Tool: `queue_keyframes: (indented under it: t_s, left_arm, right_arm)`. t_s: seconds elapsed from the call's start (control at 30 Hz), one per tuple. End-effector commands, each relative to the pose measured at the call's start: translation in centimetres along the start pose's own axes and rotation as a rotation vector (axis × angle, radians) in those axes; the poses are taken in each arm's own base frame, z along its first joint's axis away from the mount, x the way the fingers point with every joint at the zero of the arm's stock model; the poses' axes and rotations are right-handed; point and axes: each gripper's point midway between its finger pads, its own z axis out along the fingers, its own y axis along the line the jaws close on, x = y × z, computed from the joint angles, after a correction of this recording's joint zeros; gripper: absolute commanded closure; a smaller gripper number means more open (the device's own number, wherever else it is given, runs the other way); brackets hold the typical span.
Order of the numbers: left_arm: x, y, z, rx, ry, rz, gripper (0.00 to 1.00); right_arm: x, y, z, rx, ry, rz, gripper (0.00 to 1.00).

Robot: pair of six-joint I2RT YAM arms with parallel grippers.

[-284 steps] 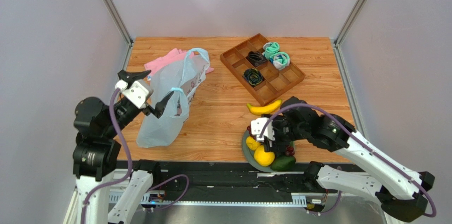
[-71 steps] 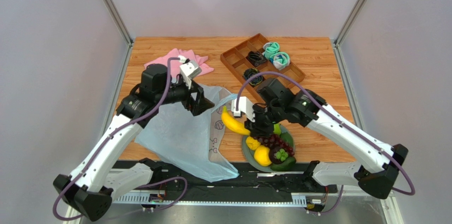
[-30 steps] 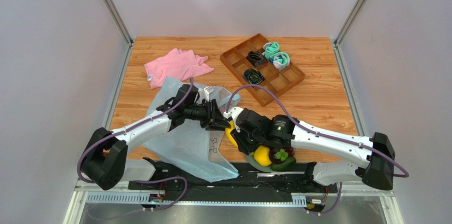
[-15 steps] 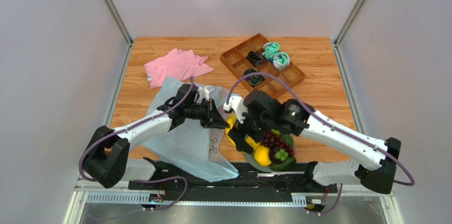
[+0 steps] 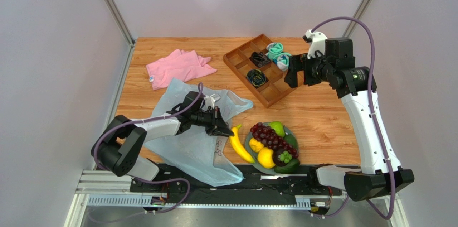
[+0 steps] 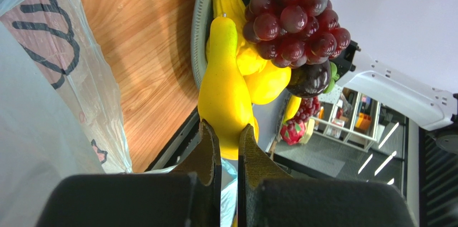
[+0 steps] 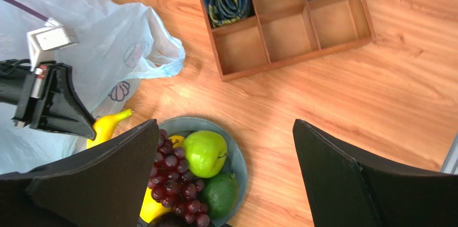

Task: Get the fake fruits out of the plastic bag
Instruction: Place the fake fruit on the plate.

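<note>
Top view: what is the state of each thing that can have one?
left gripper: shut, tips beside the banana.
right gripper: open, raised.
plastic bag: lying flattened.
banana: outside the bag, against the plate.
wooden tray: partly filled with socks.

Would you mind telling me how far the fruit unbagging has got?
Done: grapes, apple and lemons sit on the plate. In hand: the banana lies beside it, the shut left claw at its tip; the right claw is open, empty. Left: the bag looks flat, its contents hidden.

The plastic bag point(image 5: 183, 149) looks thin and translucent (slightly crinkled), the grapes point(image 6: 293, 23) glossy, the table point(image 5: 322, 114) smooth wood.
</note>
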Motion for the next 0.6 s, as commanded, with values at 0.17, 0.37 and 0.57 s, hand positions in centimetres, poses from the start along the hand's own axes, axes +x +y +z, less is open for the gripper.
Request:
queue_keyframes:
  t_s: [0.17,0.37,0.57]
  left_arm:
    - [-1.2,-0.9,2.1,0.074,0.046,0.076,1.0]
    - [-1.3,-0.7,3.4,0.091,0.091,0.073,1.0]
    - [-1.3,-1.1,3.8,0.118,0.112,0.093,1.0]
  right_arm:
    - [-0.1,0.0,-1.8,-0.019,-0.098,0.036,0.0]
    - [0.4,-1.0,-2.1,-0.013,-0.111,0.1,0.0]
    - [0.9,-1.7,-2.7,0.003,-0.121,0.126,0.0]
